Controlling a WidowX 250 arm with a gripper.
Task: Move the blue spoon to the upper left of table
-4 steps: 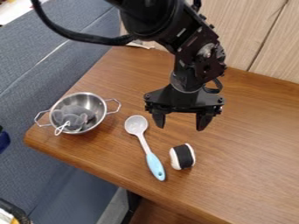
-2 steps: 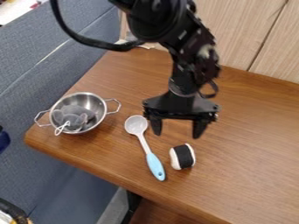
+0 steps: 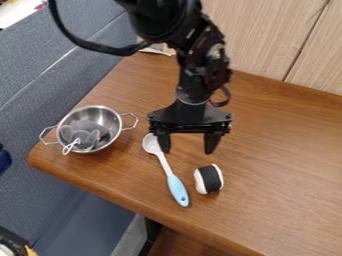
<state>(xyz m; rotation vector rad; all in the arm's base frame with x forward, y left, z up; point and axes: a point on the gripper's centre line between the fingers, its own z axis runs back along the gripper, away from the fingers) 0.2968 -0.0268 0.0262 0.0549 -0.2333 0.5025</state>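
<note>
The move looks barely begun: the blue-handled spoon (image 3: 169,173) lies ungrasped on the tabletop (image 3: 280,190), between the steel colander (image 3: 114,131) and the black-and-white roll (image 3: 210,179). The pincer (image 3: 188,144) hangs above, spread and empty. Grasping, carrying and setting down at upper left (everything that counts) remain.

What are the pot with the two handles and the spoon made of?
The pot looks like polished metal, probably stainless steel, given its silvery shine. The spoon seems to be plastic: pale bowl, smooth light-blue handle grip, perhaps rubbery, though the look alone can't settle that.
</note>
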